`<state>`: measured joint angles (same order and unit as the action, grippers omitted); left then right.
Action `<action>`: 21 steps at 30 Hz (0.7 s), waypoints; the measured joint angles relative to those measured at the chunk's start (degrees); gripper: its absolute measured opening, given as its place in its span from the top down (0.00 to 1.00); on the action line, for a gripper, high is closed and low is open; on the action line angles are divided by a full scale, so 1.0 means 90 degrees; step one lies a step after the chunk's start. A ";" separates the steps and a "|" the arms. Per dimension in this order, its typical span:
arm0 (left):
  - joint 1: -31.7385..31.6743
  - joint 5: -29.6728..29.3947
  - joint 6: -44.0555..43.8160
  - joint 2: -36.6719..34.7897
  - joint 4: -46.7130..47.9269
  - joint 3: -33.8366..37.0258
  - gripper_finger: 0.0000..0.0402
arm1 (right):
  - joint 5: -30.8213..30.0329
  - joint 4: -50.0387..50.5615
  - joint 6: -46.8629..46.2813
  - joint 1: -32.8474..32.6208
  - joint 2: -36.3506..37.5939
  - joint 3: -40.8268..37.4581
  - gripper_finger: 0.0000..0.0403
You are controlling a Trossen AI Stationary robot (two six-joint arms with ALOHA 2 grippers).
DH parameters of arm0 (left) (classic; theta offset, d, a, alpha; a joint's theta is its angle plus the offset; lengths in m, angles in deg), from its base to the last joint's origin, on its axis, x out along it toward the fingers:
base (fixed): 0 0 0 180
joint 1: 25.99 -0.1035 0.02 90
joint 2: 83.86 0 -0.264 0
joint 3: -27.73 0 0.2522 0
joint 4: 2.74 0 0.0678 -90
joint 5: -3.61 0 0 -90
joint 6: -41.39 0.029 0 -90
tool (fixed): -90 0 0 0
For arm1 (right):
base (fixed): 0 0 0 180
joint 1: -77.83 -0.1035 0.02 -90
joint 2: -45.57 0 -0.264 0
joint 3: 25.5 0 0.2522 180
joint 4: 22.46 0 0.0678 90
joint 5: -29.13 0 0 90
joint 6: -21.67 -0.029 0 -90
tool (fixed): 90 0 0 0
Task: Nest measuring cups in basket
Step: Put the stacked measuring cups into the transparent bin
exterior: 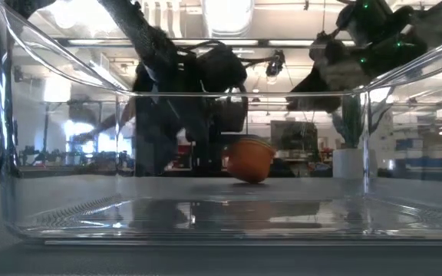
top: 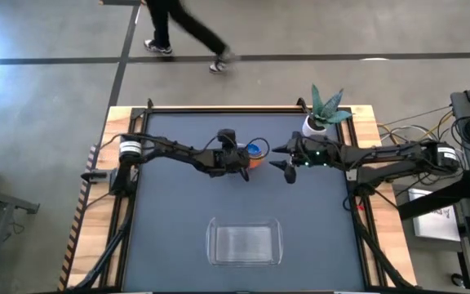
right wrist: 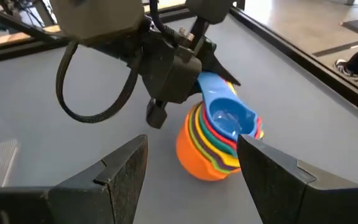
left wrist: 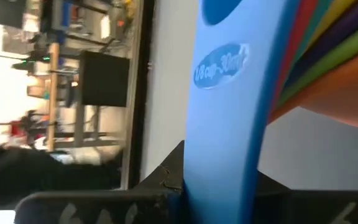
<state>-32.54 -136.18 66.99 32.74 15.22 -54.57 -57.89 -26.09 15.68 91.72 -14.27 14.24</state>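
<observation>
The measuring cups (right wrist: 213, 140) sit nested in one stack, orange outermost and blue innermost, tilted, at the table's middle toward the far side (top: 256, 153). My left gripper (top: 246, 163) is shut on their handles. My right gripper (top: 289, 170) is open just right of the stack; in its wrist view its fingers stand apart on either side of the stack, short of it (right wrist: 191, 140). The clear basket (top: 245, 242) rests on its flat bottom near the table's near edge, with nothing in it. My left gripper holds the nested cups by their stacked flat handles, the blue handle (left wrist: 229, 124) uppermost, pinched between its two fingers (left wrist: 166, 180). It comes from the table's left. The stack (exterior: 249, 159) tilts off the gripper's end; whether its orange bottom touches the table I cannot tell.
A small white pot with a green plant (top: 318, 122) stands near the far right corner, close behind my right arm. A person (top: 186, 33) walks on the floor beyond the far edge. Bare dark table lies between the stack and the basket.
</observation>
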 joint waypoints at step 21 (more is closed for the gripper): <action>0.0480 0.0282 -0.0307 0.0006 0.0971 -0.0013 0.68 | -0.0012 0.0032 -0.0086 0.0000 -0.0067 -0.0073 0.41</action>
<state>-28.23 -133.64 64.23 32.80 23.96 -54.68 -58.00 -25.80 14.91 91.72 -14.87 13.58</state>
